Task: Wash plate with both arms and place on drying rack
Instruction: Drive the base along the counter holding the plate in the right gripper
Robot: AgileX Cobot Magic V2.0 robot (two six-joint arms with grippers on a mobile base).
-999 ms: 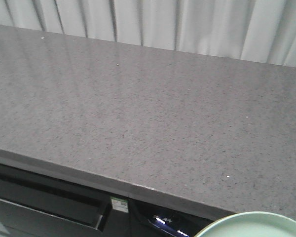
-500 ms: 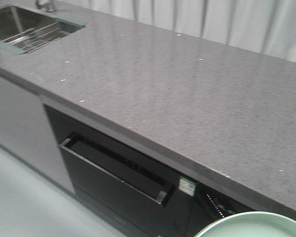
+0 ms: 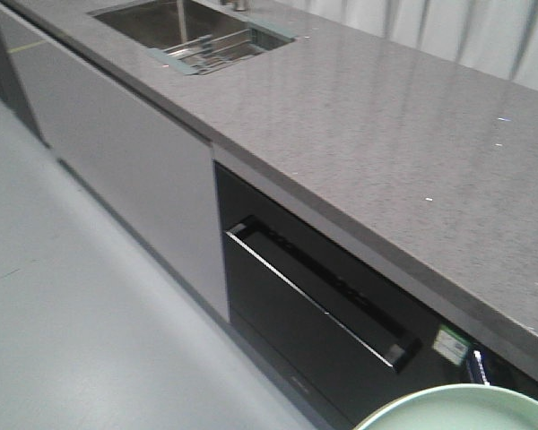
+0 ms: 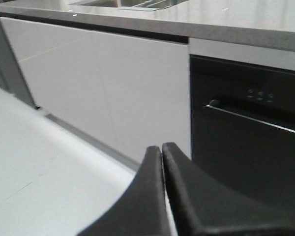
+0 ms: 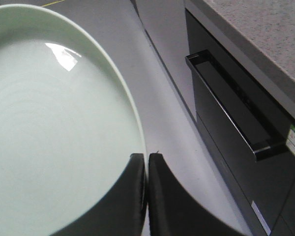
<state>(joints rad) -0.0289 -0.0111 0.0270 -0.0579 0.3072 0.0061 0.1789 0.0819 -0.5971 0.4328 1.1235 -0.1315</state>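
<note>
The pale mint-green plate [image 5: 54,128] fills the left of the right wrist view, held above the floor. My right gripper [image 5: 147,158] is shut on its rim, one finger over the plate and one under it. In the front view the plate's edge [image 3: 462,410] shows at the bottom right. The drying rack [image 3: 213,47], steel wires with grey-teal end bars, lies across the sink far off at the top left. My left gripper [image 4: 161,148] is shut with nothing between its fingers, in front of the cabinets.
A long grey stone counter [image 3: 386,134] runs from top left to right, with a steel sink basin [image 3: 152,22] set in it. Below are pale cabinet doors [image 3: 134,152] and a black dishwasher with a bar handle [image 3: 323,296]. Grey floor [image 3: 63,340] lies to the left.
The front view has swung: the sink and rack, at the top-left corner half a second ago, now sit further in, and the cabinets and floor show. The plate keeps its place.
</note>
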